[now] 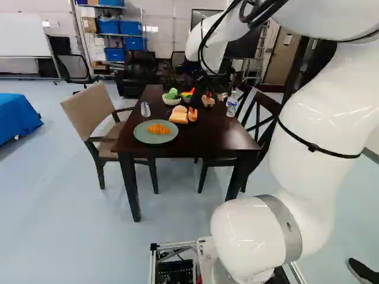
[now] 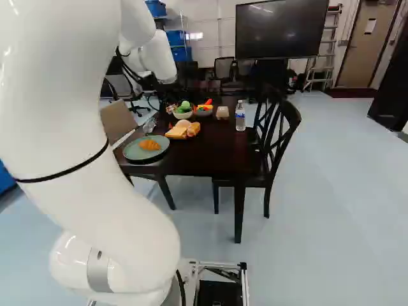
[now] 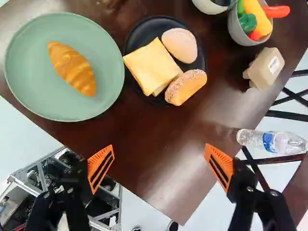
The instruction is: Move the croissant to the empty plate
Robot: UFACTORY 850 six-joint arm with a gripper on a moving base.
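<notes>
We see one croissant [image 3: 72, 69], golden-orange, plump, ridged crosswise, tapered at both ends, lying on the pale green plate [image 3: 105, 57], our gripper [image 1: 203, 83] wide, fingers well apart

Table [image 3: 159, 149]: dark brown, wood-look, smooth, glossy. Round green plate [image 3: 36, 94]: smooth, matt. Curved golden-brown croissant [image 3: 74, 70]: ridged, lightly glossy. Round black plate [image 3: 137, 38]: smooth. Clear cylindrical bottle [image 3: 250, 138]: plastic, shiny. Tan square-backed chair [image 1: 87, 106]: cloth-look, matt. White rounded arm [image 1: 331, 136]: smooth, glossy; grey band [image 1: 284, 228], metallic. Pale blue floor [image 1: 59, 195]: smooth, shiny.
</notes>
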